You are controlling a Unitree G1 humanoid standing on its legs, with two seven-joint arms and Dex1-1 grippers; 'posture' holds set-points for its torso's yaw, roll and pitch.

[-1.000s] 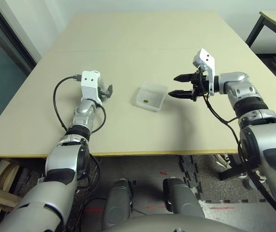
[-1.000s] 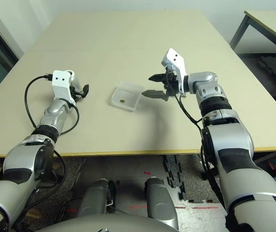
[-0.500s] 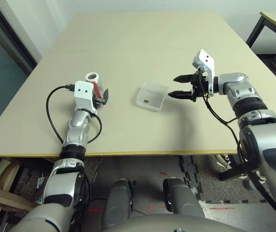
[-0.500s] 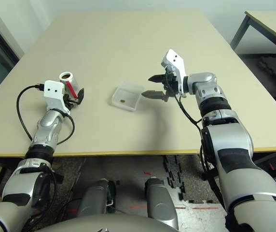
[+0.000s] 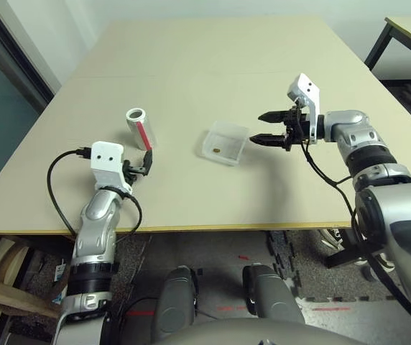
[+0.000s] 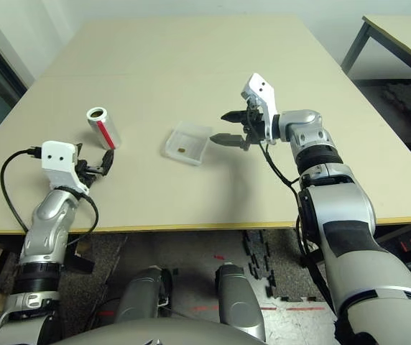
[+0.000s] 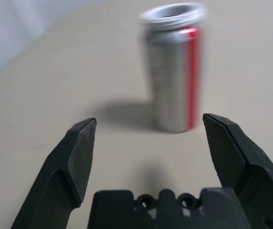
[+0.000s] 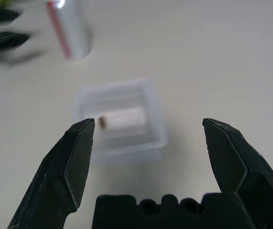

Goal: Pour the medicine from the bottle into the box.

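The bottle (image 5: 139, 128), silvery with a red stripe and a white rim, stands upright and uncapped on the table's left side. My left gripper (image 5: 146, 162) is open, a short way nearer the table's front edge than the bottle, with nothing between its fingers; the left wrist view shows the bottle (image 7: 174, 67) ahead of the fingertips. The box (image 5: 225, 142), a clear shallow tray, lies mid-table with one small brownish pill of medicine (image 8: 102, 122) in it. My right gripper (image 5: 269, 127) hovers open just right of the box, holding nothing.
The tan table (image 5: 213, 65) stretches far behind the box. A black cable (image 5: 58, 194) loops from my left wrist near the table's front edge. Another table (image 5: 407, 32) stands at the far right.
My left arm has drawn back toward the table's front edge, leaving the bottle standing by itself. The right arm and the box have not moved.
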